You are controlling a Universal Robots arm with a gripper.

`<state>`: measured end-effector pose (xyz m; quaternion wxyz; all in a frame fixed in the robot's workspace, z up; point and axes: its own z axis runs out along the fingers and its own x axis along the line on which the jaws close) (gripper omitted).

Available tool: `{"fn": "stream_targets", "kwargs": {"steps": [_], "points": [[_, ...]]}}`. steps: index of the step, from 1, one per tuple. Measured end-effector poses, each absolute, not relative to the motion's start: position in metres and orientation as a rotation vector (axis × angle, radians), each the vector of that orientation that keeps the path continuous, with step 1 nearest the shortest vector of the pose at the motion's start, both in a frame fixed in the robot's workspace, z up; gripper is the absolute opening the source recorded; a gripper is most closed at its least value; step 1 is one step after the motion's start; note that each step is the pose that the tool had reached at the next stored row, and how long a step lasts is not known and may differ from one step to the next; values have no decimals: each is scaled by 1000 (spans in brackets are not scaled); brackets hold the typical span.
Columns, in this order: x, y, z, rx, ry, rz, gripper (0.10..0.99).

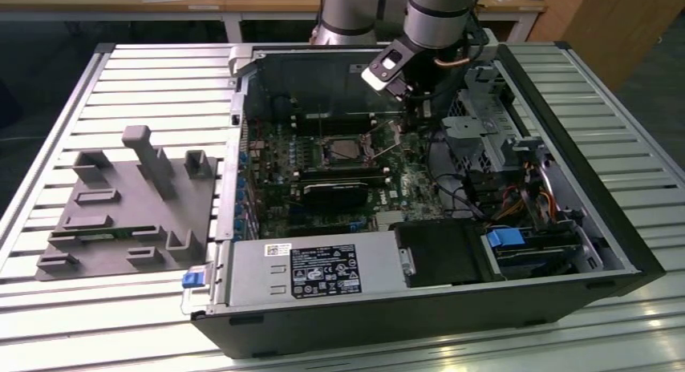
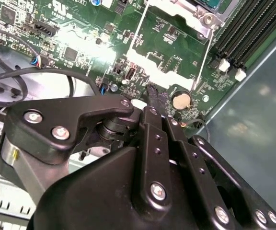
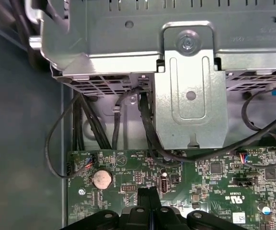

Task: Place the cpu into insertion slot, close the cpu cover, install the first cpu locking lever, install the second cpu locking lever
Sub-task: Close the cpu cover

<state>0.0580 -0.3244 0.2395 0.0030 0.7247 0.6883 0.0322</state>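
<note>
Black metal gripper (image 3: 147,192), fingers closed together, hangs over dark green motherboard (image 3: 210,184), to the exterior view's right of silver-rimmed square insertion slot (image 1: 345,150).

The exterior view looks down at a slant from well above the motherboard (image 1: 423,192), far enough back to take in the whole open case (image 1: 428,316). Both wrist views sit close above the motherboard. The second wrist view faces past the gripper (image 2: 155,97) towards the insertion slot (image 2: 186,12). The first wrist view faces past the gripper (image 3: 148,194) to the drive cage (image 3: 190,86) off the board's edge. Both wrist views share the coin cell (image 2: 180,100) (image 3: 101,179).
</note>
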Motion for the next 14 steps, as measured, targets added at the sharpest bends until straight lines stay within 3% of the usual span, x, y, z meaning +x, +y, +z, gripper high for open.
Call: {"fn": "stream_targets", "kwargs": {"steps": [9,14], "points": [[58,-324,237,2274,2160,97,106],[59,-324,236,2304,2186,34,106]]}}
